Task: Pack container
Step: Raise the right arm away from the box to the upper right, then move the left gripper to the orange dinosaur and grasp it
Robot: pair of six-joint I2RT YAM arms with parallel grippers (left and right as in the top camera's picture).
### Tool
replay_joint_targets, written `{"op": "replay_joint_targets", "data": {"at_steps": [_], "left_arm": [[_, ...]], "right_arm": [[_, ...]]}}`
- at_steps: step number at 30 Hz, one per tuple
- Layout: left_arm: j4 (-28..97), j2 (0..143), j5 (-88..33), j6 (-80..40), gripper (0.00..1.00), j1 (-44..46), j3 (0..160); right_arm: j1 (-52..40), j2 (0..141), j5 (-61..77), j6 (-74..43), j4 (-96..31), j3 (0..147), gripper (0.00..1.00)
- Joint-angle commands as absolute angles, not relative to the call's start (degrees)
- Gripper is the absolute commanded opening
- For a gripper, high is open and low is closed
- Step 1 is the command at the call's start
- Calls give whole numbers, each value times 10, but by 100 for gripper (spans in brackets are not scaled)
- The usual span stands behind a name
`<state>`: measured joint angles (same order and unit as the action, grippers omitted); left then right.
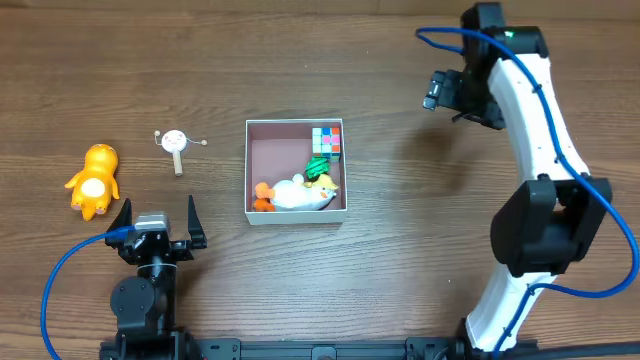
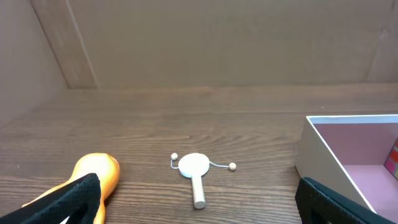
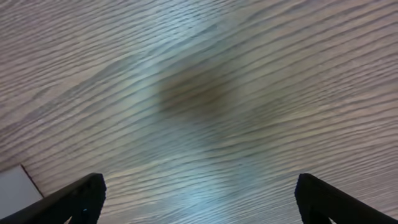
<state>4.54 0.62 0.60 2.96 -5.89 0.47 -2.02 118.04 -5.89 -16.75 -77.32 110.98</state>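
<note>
1. Left gripper [image 1: 157, 208]: jaws spread wide, grasping nothing, well above the table.
2. Right gripper [image 3: 199, 193]: also released and empty, over bare wood, with the container well apart from it.
3. Container [image 2: 323, 155]: ahead and to the right of the left gripper. It held a colour cube [image 1: 327, 141] and a white plush toy [image 1: 300, 196].
4. Orange toy [image 2: 93, 177]: just beside the left gripper's left finger. Pellet drum [image 2: 194, 167]: straight ahead of that gripper.
5. Risk: the drum lay flat on a thin handle, so a shallow pinch could skid off it or snag its beaded strings. A wide approach could nudge the orange toy or the container wall.
</note>
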Motion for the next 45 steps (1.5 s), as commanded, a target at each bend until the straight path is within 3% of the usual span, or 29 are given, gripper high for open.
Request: {"op": "replay_joint_targets", "data": {"at_steps": [1,7,10,27,29,32,35,37,39,43,45], "left_arm": [[44,3,-2,26,100,-60,3],[44,3,-2,26,100,-60,3],[44,3,-2,26,100,-60,3],[44,3,-15,23,100,-60,3],[42,3,-43,-17,100,-60,3],[41,3,-45,-174,100,-60,3],[41,11,-46,-206,100,-60,3],[46,20,-109,-179,100,-60,9],[66,25,-178,-150,100,-60,34],[234,93,11,-88,100,-60,197],[331,190,26,-91,100,-60,309]], "right_arm": [[15,1178,-27,-145,-784,1109,100],[17,1178,-32,-145,-787,1109,100],[17,1178,-137,-146,-749,1109,100],[17,1178,-109,-148,-735,1073,100],[17,1178,-109,-148,-735,1073,100],[17,1178,-109,-148,-735,1073,100],[17,1178,-109,-148,-735,1073,100],[17,1178,-109,-148,-735,1073,100],[17,1178,-109,-148,-735,1073,100],[17,1178,-109,-148,-735,1073,100],[17,1178,-109,-148,-735,1073,100]]}}
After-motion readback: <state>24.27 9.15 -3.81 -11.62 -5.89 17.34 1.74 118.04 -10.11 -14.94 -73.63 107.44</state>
